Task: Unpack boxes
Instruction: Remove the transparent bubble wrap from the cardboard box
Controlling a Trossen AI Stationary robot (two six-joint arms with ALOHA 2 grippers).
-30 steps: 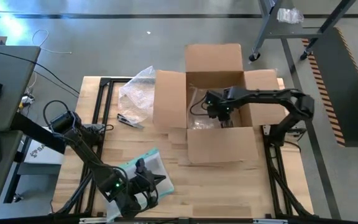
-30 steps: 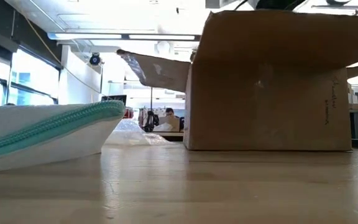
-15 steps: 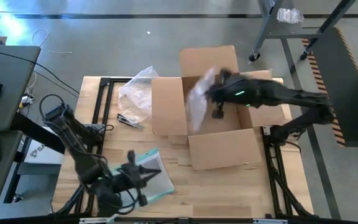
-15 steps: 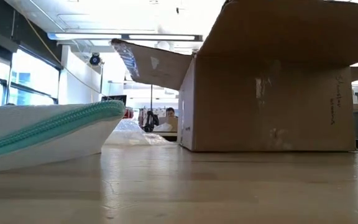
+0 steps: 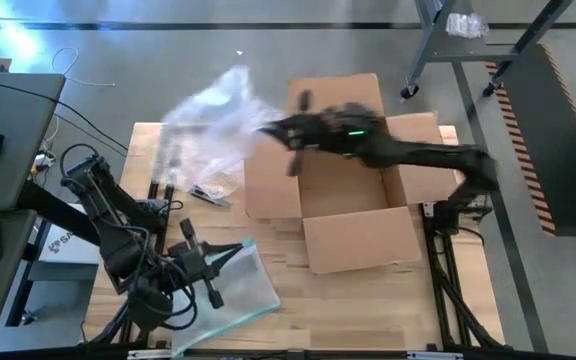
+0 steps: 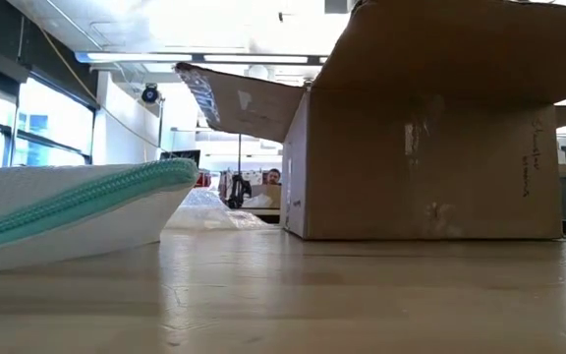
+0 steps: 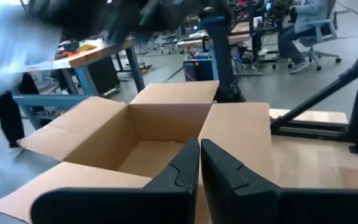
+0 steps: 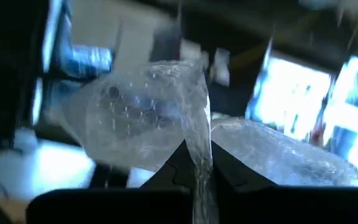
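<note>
High view: the right gripper point(image 5: 276, 130) pinches a bubble wrap sheet point(image 5: 213, 115) beyond the open cardboard box point(image 5: 343, 175) standing mid-table, which looks empty; the pressed-together left gripper point(image 5: 223, 262) hovers over a clear teal-edged pouch point(image 5: 243, 295). Right wrist view: the fingers point(image 8: 182, 163) clamp the wrap, so unpacking seems nearly finished.

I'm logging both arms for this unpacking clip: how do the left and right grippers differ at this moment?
The right gripper is shut on a sheet of bubble wrap, held in the air past the cardboard box's left flap. The left gripper is shut on nothing. The right gripper is at the table's far side; the left gripper hangs over the near-left corner, above the clear pouch. Both are closed.
</note>
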